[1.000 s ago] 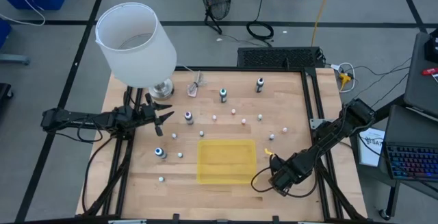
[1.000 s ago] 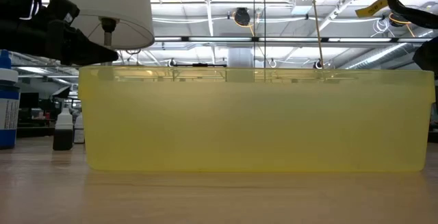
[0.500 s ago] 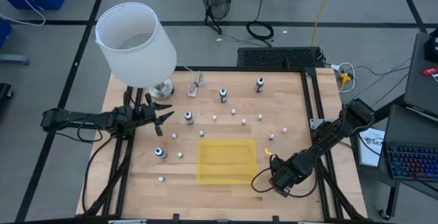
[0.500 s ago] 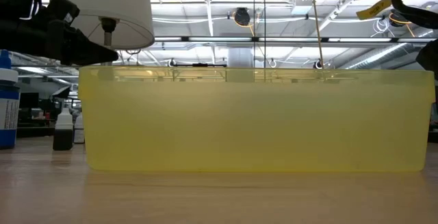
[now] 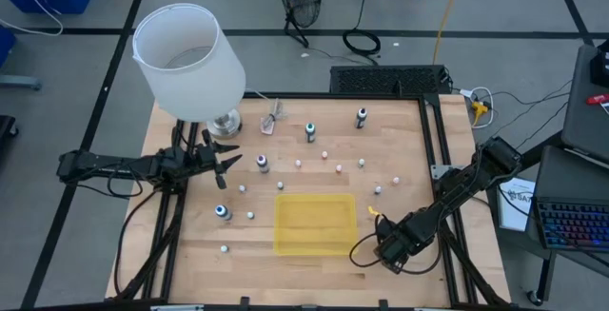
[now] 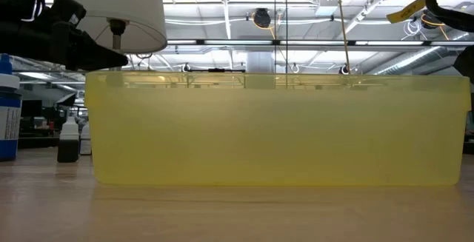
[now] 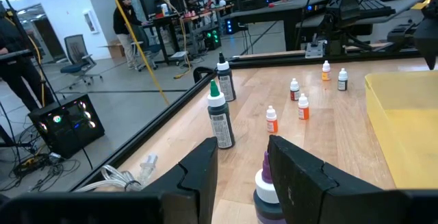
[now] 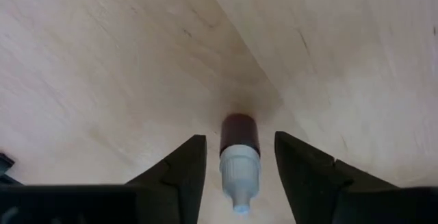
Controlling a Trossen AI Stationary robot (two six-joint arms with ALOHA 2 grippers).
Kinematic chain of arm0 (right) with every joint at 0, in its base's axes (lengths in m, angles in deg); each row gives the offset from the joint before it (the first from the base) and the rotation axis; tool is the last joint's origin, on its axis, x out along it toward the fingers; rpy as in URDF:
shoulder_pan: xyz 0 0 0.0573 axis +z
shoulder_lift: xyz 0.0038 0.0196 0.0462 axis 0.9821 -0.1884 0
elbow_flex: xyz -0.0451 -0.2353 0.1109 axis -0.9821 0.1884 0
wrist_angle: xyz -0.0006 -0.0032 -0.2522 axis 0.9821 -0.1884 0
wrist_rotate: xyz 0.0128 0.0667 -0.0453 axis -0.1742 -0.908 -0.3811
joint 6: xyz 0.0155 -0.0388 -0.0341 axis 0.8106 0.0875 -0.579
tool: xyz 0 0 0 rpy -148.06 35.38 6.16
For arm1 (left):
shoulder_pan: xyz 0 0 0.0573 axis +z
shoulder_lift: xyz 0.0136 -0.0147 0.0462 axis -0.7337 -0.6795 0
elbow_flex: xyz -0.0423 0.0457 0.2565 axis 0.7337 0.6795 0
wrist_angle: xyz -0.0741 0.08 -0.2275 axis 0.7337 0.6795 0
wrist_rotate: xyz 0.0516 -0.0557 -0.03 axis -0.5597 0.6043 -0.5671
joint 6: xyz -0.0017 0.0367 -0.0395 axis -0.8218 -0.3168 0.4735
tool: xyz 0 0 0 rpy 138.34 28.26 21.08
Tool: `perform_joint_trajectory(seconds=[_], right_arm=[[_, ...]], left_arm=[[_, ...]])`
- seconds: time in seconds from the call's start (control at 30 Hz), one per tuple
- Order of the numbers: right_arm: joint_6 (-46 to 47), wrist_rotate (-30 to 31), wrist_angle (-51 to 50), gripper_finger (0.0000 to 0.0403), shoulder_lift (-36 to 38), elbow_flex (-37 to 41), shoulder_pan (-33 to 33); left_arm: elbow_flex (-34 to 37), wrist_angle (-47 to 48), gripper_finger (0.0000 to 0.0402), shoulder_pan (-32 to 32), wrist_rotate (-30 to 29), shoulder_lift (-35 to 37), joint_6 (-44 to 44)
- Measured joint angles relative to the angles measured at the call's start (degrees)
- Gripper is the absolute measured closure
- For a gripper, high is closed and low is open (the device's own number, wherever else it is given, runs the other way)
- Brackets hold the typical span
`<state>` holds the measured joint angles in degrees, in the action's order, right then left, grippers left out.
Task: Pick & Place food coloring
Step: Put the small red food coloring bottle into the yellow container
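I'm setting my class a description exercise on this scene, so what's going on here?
A two-armed robot is sorting tiny food colouring bottles scattered on a wooden table. The right gripper points down beside the flat yellow plastic tray, its open fingers either side of a small dark red, white-capped bottle without touching it. The left gripper waits, open, facing a purple-capped bottle. No bottle shows in the tray.

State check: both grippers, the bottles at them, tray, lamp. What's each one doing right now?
left gripper: open, empty, short of the purple bottle
purple bottle: upright, untouched
right gripper: open, straddling the red bottle
red bottle: on the table, looks upright, gaps both sides, not gripped
yellow tray: no bottles inside
lamp: upright
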<state>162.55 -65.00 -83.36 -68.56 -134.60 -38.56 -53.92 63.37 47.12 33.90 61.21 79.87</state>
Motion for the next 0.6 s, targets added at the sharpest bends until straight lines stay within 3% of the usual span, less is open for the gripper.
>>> perform_joint_trajectory(seconds=[0.4, 0.6], right_arm=[[0.47, 0.0, -0.04, 0.024, -0.02, 0.0, 0.0], [0.27, 0.02, -0.08, 0.027, -0.02, 0.0, 0.0]], left_arm=[[0.02, 0.02, 0.027, 0.0, 0.0, 0.0, 0.0], [0.02, 0.0, 0.027, -0.01, 0.0, -0.01, 0.0]])
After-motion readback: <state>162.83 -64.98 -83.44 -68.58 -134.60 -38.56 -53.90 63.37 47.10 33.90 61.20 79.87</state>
